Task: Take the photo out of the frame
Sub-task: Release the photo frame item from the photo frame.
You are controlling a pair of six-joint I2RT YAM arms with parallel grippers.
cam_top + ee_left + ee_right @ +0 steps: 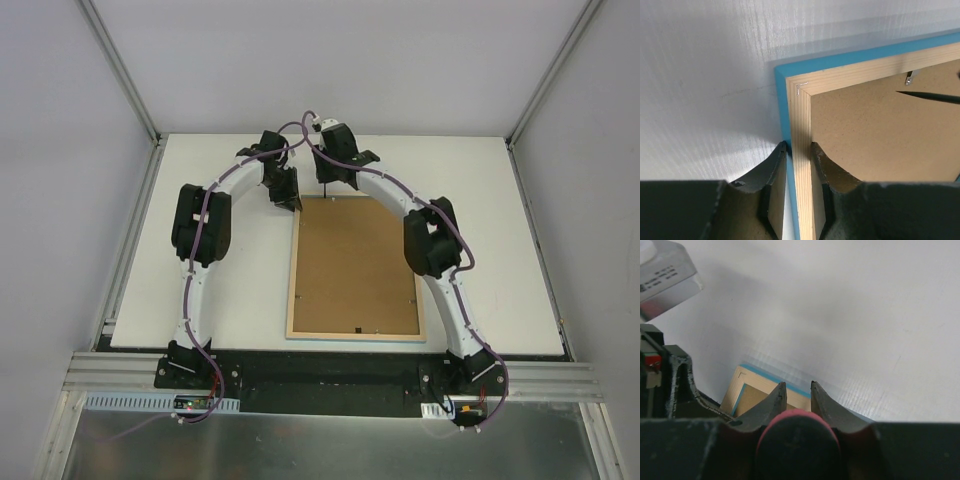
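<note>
Two hands and one frame (291, 280) on the desk (480, 200), listed as they stand

- Frame: lies face down, brown backing board (355, 265) up, rimmed in pale wood with a turquoise edge. Its long axis runs from my bases toward the far wall, and its far short side sits just beneath both my hands.
- Photo: not in view; I judge it is under the backing board.
- Left hand (799, 146): nearly closed, one finger on the turquoise outer face and the other on the inner wood face, so it pinches the left rail just short of the far-left corner, where a staple (801, 87) shows.
- Right hand (797, 385): closed on a red-handled screwdriver (797, 440) and poised over the far rail. The dark tip (930, 96) points across the board, near a small metal tab (910, 77).
- Relation that matters: the tab lies just beside the tip, so the right hand is the nearer one for prying while the left steadies the rail.
- Writing: a pale block at the upper left of the right wrist view carries small print, too fine to read; no brand is visible elsewhere
</note>
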